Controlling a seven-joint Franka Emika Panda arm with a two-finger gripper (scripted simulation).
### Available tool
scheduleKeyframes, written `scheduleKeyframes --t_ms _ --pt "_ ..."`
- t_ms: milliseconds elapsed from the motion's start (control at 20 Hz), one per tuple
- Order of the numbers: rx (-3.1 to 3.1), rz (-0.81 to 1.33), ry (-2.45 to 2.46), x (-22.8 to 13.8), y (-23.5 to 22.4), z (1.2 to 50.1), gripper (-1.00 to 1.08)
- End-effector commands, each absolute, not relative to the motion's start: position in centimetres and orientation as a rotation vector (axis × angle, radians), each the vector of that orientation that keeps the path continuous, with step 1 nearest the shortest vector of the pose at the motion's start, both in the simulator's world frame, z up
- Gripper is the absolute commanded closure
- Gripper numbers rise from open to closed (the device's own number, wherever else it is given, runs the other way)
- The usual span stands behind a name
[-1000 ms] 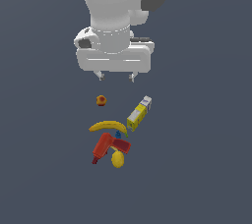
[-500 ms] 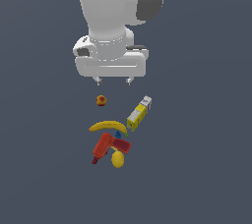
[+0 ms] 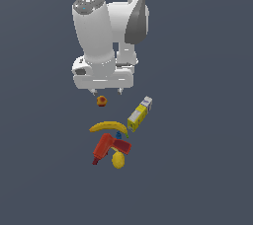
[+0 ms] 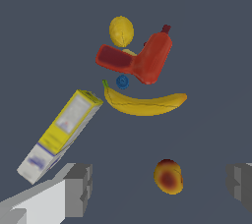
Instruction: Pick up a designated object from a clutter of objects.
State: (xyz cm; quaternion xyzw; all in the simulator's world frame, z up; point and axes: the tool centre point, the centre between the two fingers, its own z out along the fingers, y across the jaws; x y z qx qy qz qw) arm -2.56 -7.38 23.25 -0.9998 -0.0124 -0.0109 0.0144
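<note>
The designated object, a small orange-yellow fruit with red blotches (image 3: 101, 101), lies apart from the rest, on the side of the clutter nearest my gripper. In the wrist view it (image 4: 168, 176) sits between my two fingers. My gripper (image 3: 105, 91) hangs open just above it and holds nothing. Its fingertips (image 3: 91, 92) point down on either side of the fruit. The clutter holds a yellow banana (image 3: 107, 127), a red drill-shaped tool (image 3: 109, 148), a yellow lemon (image 3: 118, 160), a tiny blue piece (image 3: 118, 135) and a yellow-and-white box (image 3: 139, 114).
The box (image 4: 61, 133) lies tilted close to one finger (image 4: 78, 189) in the wrist view. The banana (image 4: 143, 103) lies just beyond the fruit. All the items rest on a plain dark grey floor (image 3: 207, 169).
The arm has swung towards the exterior view's left and turned, and the gripper has shifted so it hangs over the fruit. The objects have not moved.
</note>
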Motion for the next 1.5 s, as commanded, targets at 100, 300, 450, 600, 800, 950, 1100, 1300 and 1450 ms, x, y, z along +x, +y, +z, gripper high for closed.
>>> scheduleKeyframes --t_ms 100,300,450,600,800,950,1100,1300,1450 --pt "-3.114 -0.029 -0.124 -4.6 -9.4 19.0 -0.92" --pt "-3.116 -0.023 -0.2 -7.0 -11.0 15.5 -0.92" --pt "-3.117 -0.018 -0.252 -8.7 -12.0 13.2 -0.92" --pt "-3.118 -0.013 -0.296 -10.4 -12.8 11.5 -0.92" --pt "-3.118 -0.007 -0.34 -12.1 -13.5 9.8 -0.92" --pt "-3.118 -0.003 -0.363 -13.0 -13.8 9.0 -0.92" --pt "-3.118 -0.001 -0.377 -13.6 -14.0 8.6 -0.92" --pt "-3.118 0.001 -0.377 -13.7 -14.0 8.5 -0.92" --pt "-3.118 0.001 -0.377 -13.7 -14.0 8.3 -0.92"
